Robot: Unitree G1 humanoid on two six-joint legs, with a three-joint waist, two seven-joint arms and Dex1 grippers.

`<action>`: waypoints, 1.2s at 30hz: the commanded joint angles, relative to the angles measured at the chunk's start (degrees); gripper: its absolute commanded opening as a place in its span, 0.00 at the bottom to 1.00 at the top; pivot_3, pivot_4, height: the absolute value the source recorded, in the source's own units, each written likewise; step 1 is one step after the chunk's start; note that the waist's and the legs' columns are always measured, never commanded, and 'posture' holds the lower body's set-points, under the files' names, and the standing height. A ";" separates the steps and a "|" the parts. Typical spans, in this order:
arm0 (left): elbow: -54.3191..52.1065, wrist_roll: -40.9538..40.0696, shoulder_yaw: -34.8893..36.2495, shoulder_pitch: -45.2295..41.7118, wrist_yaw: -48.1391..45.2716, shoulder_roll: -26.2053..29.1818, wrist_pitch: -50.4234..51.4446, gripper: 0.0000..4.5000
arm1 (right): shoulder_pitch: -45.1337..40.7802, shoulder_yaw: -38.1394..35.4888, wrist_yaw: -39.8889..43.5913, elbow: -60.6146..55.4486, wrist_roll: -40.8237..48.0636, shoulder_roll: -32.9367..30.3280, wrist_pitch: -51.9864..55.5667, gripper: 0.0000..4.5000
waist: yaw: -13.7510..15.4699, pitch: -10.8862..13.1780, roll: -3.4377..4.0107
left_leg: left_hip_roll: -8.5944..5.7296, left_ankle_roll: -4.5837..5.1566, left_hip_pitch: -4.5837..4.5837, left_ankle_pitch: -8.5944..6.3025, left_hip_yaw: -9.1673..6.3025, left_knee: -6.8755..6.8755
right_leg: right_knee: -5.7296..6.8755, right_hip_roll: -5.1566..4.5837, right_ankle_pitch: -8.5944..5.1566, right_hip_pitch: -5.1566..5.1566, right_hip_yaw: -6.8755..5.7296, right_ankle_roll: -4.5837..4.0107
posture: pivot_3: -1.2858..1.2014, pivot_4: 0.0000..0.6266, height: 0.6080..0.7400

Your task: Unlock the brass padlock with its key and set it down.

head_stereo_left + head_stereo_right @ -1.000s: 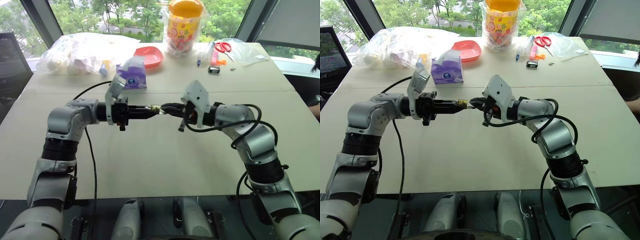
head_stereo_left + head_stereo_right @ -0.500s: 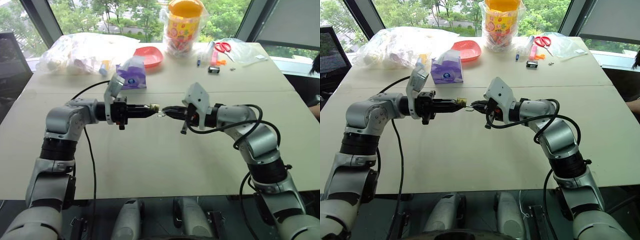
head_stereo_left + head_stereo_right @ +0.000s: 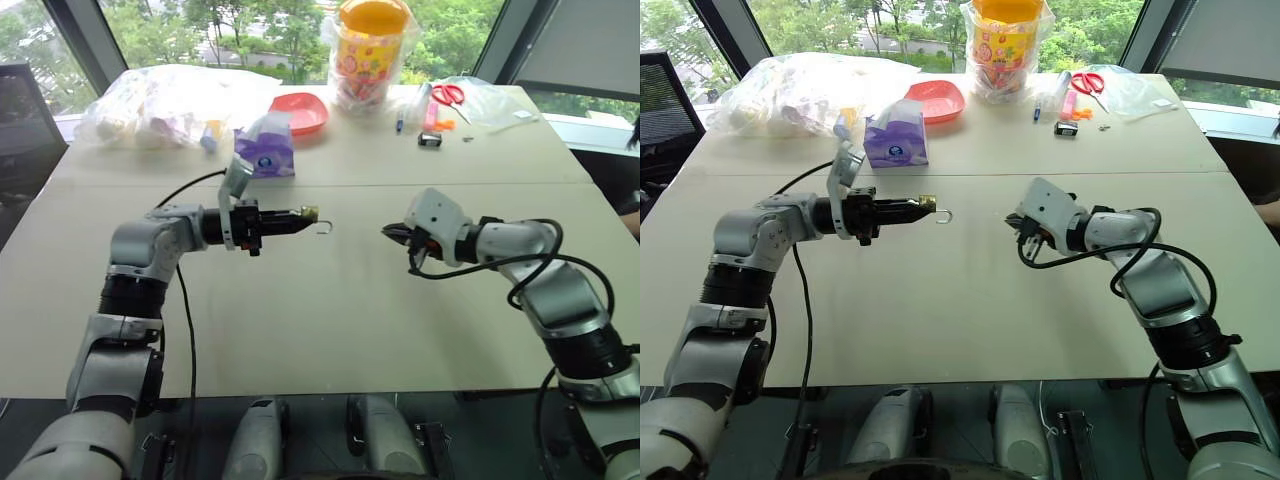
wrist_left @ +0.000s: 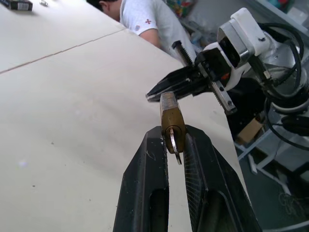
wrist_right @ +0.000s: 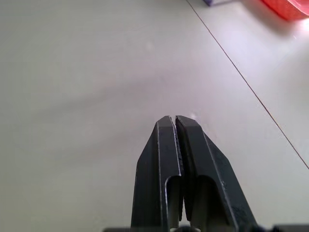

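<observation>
Above a pale table [image 3: 330,330], the robot's left gripper [image 3: 300,216] is clamped on the brass padlock [image 3: 311,213], held level in the air with its silver shackle [image 3: 323,228] swung out in a hook – open, by the look of it. The left wrist view shows the 2 black fingers [image 4: 145,193] pinching the padlock body at the sides, narrow gap between them, w/ a thin silvery piece hanging at the near end of the body that may be the key [image 4: 173,142], though that can't be settled. The right gripper [image 3: 391,232] hangs well apart from the lock across the table, fingers pressed together; whether any sliver of metal sits between them can't be told. Behind, a purple tissue pack [image 3: 265,150], a red dish [image 3: 298,112], a yellow-lidded jar [image 3: 371,45] and scissors [image 3: 447,94] line the far edge – none in play. Judged from this, the unlocking looks done and the setting-down is the step in hand. Next move calls for the left arm to lower the padlock to bare tabletop, well short of the clutter, and part its fingers only once the body rests flat, since so small a lock could skid or bounce if dropped.
</observation>
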 commanded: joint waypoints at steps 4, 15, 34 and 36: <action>13.24 2.12 0.20 -5.84 4.52 -7.93 -0.49 0.00 | 1.25 -0.51 3.86 -9.49 2.01 -2.60 2.43 0.02 | -0.04 0.00 -0.02 | 0.04 0.00 0.00 0.00 -0.05 0.01 | 0.02 0.08 0.01 0.00 -0.02 0.01 | 0.52 0.24 1.00; 36.00 14.61 -4.96 -13.89 2.01 -14.66 -11.67 0.00 | 2.52 2.03 0.88 -14.75 1.54 0.80 7.22 0.02 | 0.16 0.00 -0.04 | 0.02 0.01 -0.05 0.00 -0.04 0.02 | -0.04 0.04 0.00 -0.01 -0.03 -0.01 | 0.52 0.24 1.00; 0.37 17.07 -0.71 4.42 -0.36 5.76 -9.44 0.74 | 7.56 -1.93 -0.81 -15.51 2.38 -0.74 8.38 0.00 | -0.38 -0.01 -0.03 | 0.29 0.01 0.03 -0.01 -0.04 -0.14 | 0.10 0.15 0.00 -0.16 0.00 -0.05 | 0.52 0.24 1.00; -6.91 15.69 1.39 8.94 1.99 8.09 -7.11 0.74 | 8.22 -3.37 -1.88 -15.29 3.52 0.49 9.22 0.00 | 0.06 -0.01 -0.03 | 0.28 0.01 -0.02 -0.01 -0.03 -0.14 | 0.11 0.12 -0.01 -0.22 0.00 -0.06 | 0.52 0.24 1.00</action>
